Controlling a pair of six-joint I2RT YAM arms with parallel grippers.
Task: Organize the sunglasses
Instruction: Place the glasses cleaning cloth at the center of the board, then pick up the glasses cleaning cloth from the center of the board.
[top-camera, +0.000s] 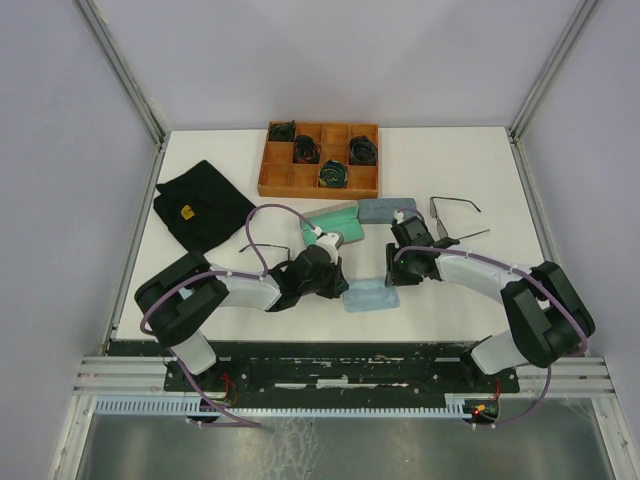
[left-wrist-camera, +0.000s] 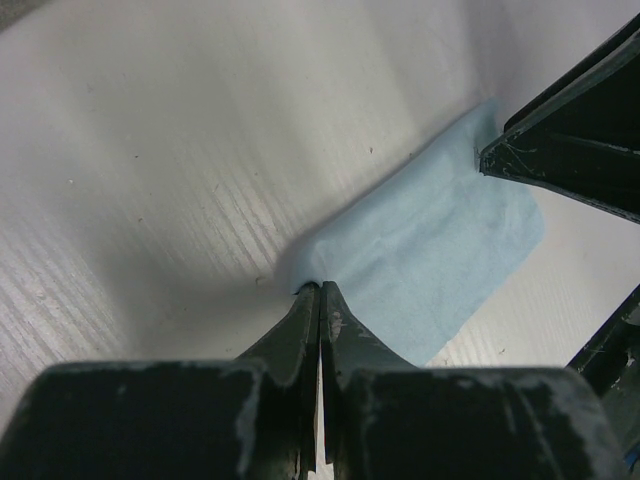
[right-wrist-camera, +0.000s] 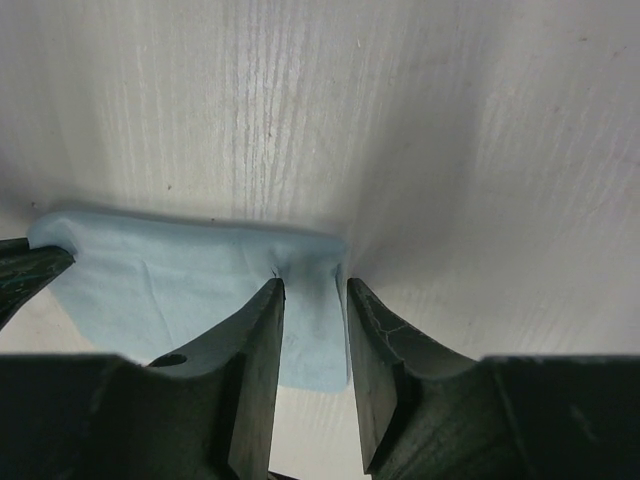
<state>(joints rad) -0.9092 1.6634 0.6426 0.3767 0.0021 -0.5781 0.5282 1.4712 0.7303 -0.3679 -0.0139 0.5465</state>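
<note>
A light blue oblong fabric case (top-camera: 368, 298) lies on the white bench (top-camera: 470, 160) between the two arms. The left claw (left-wrist-camera: 320, 290) is closed tight, its tips pinching one end of the case. The right claw (right-wrist-camera: 315, 285) stands partly open over the other end, fabric showing in the gap between its fingers (right-wrist-camera: 262, 330). A pair of thin dark wire-framed sunglasses (top-camera: 440, 207) rests on the bench to the right, just beyond the right arm and apart from both claws. Near it a grey fabric case (top-camera: 380, 210) touches a green one (top-camera: 335, 218), with a wooden compartment tray (top-camera: 270, 175) behind them.
</note>
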